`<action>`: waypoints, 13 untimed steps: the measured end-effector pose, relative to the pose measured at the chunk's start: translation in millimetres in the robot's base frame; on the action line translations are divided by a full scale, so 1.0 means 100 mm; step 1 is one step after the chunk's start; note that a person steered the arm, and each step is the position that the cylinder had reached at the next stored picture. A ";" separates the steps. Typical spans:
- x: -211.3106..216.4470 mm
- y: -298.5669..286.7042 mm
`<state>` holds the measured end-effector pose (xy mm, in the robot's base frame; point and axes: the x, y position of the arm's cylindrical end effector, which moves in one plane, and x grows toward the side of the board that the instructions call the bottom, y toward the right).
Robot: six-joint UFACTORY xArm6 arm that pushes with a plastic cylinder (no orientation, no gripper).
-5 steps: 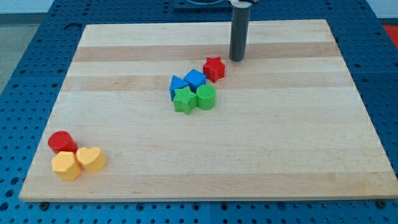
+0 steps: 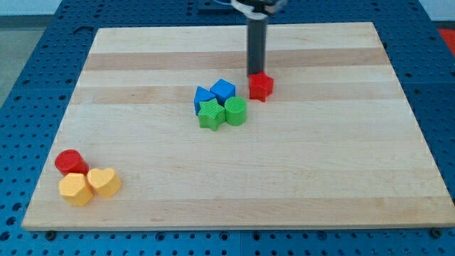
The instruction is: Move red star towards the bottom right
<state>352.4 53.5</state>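
Board: you see a pale wooden top [image 2: 298, 178], banded grain.
Surround: blue perforated table [image 2: 28, 107] on every side.
Light: even.

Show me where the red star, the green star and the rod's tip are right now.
red star [image 2: 261, 87], camera view, middle of its top face
green star [image 2: 210, 113], camera view, its centre
my tip [image 2: 254, 74], camera view, the rod's very end, at the red star's upper-left edge

Small red star [image 2: 261, 87], ridged and glossy, lying flat on the wooden board, right of centre and in the far half, just right of the clustered blue and green blocks but apart from them, far-left edge touching the dark rod's lower end.
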 end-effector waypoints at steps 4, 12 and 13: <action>0.29 -0.15; 1.45 1.29; 1.66 1.29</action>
<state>518.5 182.1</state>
